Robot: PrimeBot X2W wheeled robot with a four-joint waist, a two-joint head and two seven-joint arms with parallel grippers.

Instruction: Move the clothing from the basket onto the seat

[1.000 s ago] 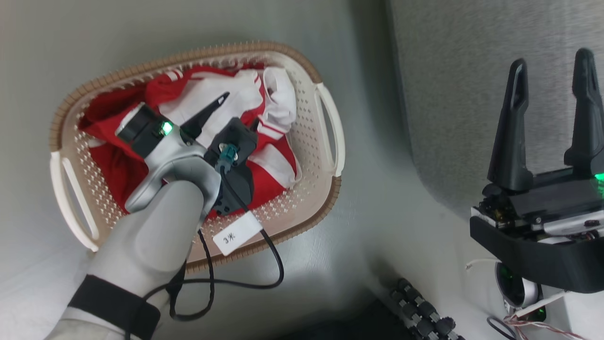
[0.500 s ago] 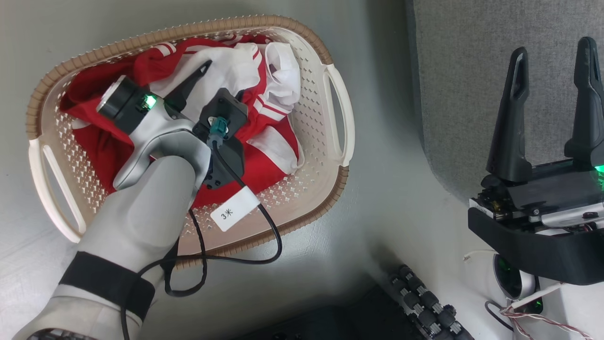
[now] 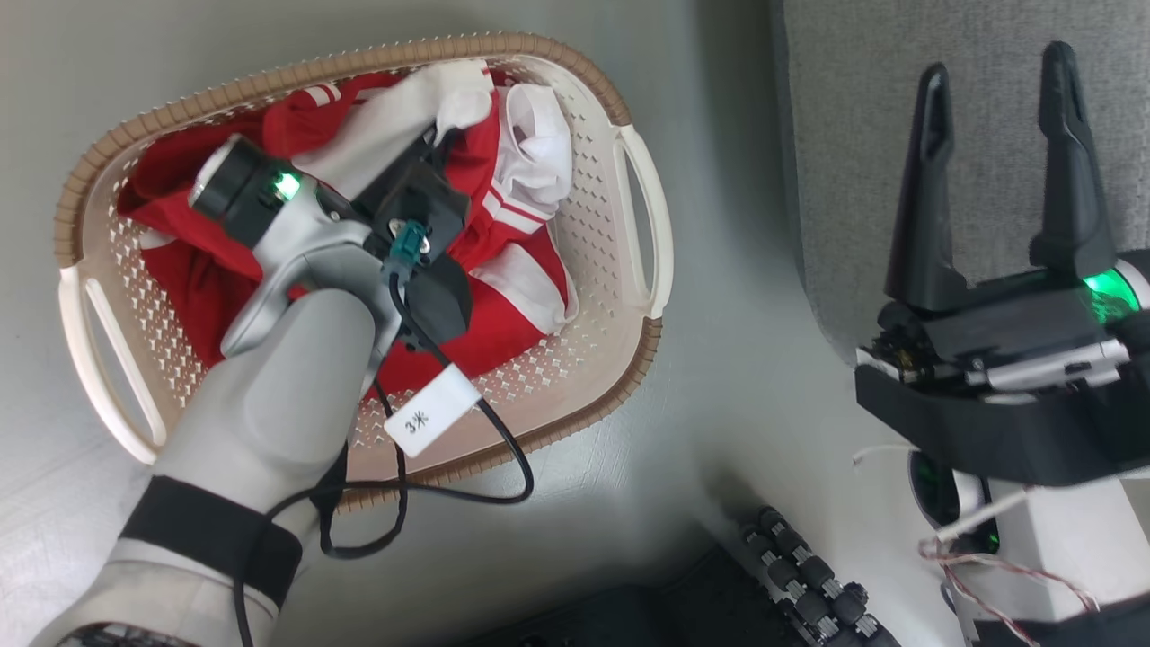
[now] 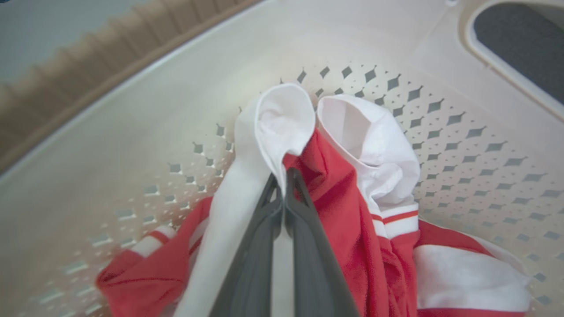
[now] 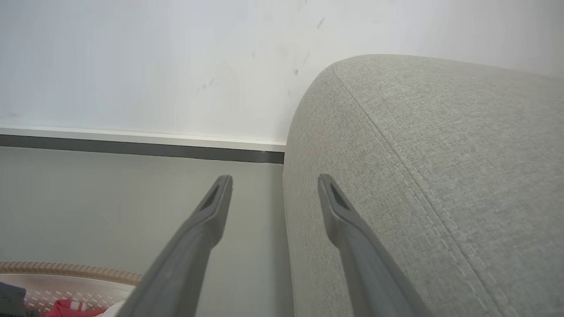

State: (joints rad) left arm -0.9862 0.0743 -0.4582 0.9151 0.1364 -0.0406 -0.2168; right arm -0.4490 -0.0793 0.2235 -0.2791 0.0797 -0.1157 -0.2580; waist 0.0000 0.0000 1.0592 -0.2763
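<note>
The cream basket (image 3: 575, 409) with a brown rim stands on the floor at the left, holding red and white clothing (image 3: 503, 305). My left gripper (image 3: 411, 166) reaches into it. In the left wrist view the left gripper (image 4: 284, 176) is shut on a fold of the clothing (image 4: 282, 127), white on one side and red on the other, close to the basket's perforated wall (image 4: 440, 145). My right gripper (image 3: 997, 67) is open and holds nothing, hovering by the edge of the grey seat (image 3: 853, 135). The right wrist view shows the right gripper (image 5: 274, 182) beside the seat (image 5: 418, 176).
A black cable with a white tag (image 3: 427, 418) hangs from my left wrist over the basket's near rim. A black ribbed roller (image 3: 809, 575) lies on the grey floor at the bottom. A white wall with a dark skirting strip (image 5: 132, 147) runs behind the seat.
My left gripper has shut on the white fold, which is now bunched up over its fingers toward the basket's far rim. My right gripper has shifted a little down.
</note>
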